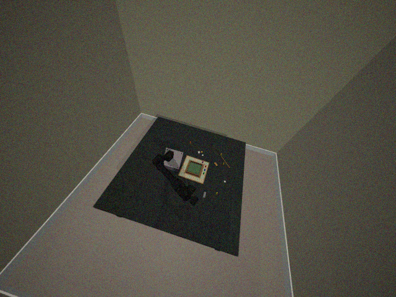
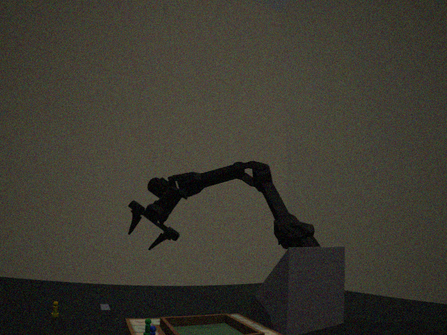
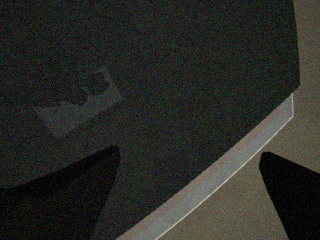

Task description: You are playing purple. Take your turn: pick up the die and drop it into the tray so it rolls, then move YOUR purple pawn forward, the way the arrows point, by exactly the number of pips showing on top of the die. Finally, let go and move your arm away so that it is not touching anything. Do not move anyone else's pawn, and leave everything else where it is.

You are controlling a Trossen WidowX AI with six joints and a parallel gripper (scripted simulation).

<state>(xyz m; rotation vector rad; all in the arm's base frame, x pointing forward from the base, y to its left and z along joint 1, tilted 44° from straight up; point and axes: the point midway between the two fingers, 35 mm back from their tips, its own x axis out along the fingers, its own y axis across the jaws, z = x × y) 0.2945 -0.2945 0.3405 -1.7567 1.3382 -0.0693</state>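
My gripper (image 1: 194, 200) (image 2: 139, 241) (image 3: 190, 156) is open and empty, high above the table beyond the board's edge. The cream board (image 1: 184, 167) (image 2: 139, 324) surrounds the brown-walled tray (image 1: 193, 168) (image 2: 207, 329) with its green floor. The purple pawn (image 1: 202, 161) looks to stand near one corner of the board, in line with a red pawn (image 1: 205, 166), a blue pawn (image 1: 204, 169) (image 2: 153, 329) and a green pawn (image 1: 203, 173) (image 2: 147, 326). A small white object (image 1: 224, 181) lies off the board; it may be the die, but its pips are too small to read. Arrows are unreadable.
A yellow pawn-like piece (image 1: 216, 193) (image 2: 55, 309) and a grey block (image 1: 204, 194) (image 2: 105, 306) are off the board. Small white pieces (image 1: 198, 151), an orange block (image 1: 215, 164) and a thin orange line (image 1: 225, 161) lie beyond it. The arm's pale base (image 2: 316, 288) stands beside the board.
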